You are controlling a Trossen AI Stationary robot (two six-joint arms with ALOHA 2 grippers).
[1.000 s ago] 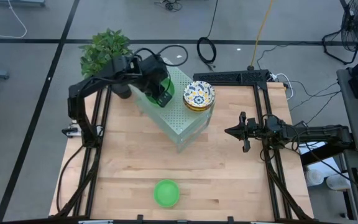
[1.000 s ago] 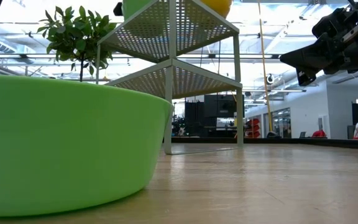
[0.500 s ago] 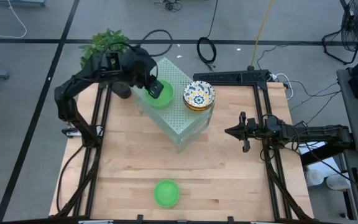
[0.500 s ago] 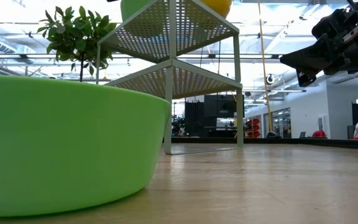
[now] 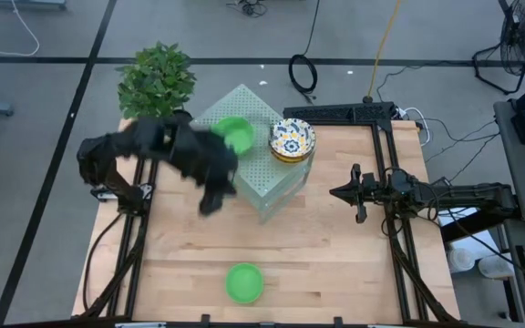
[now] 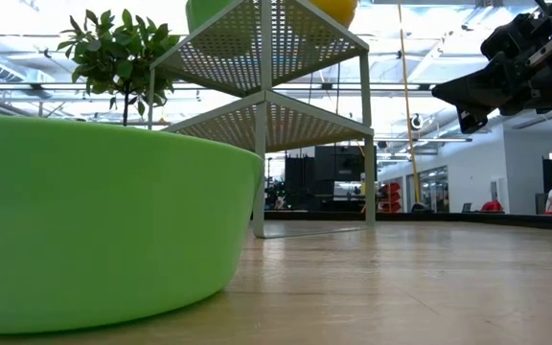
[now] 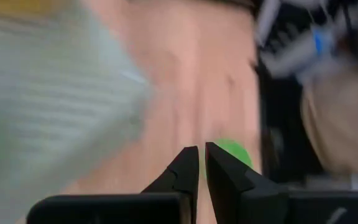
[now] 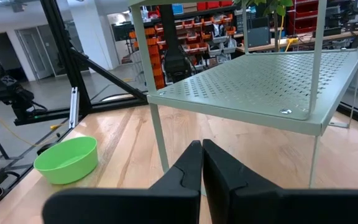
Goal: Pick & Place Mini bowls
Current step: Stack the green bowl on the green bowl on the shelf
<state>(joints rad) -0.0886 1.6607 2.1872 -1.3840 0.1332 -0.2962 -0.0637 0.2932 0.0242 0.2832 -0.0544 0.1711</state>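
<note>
The left hand [image 5: 210, 202] hangs over the bench [image 5: 335, 264] beside the pale green rack [image 5: 261, 173], fingers nearly together, grasping nothing. One green bowl [image 5: 233, 134] sits atop the rack beside the stacked patterned bowls [image 5: 292, 139]; another green bowl [image 5: 244, 282] rests at the bench's front edge. The right hand [image 5: 360, 193] waits clenched, empty.

Two bright green bowls show: one on the pale green perforated box [image 5: 261, 169], the green bowl on the box [image 5: 233, 134], and the green bowl on the table [image 5: 243, 282] of light wood [image 5: 335, 264]. The floral bowls [image 5: 291, 139] are white with blue-and-yellow flowers (stacked). The plant [image 5: 156, 78] is dark green.
</note>
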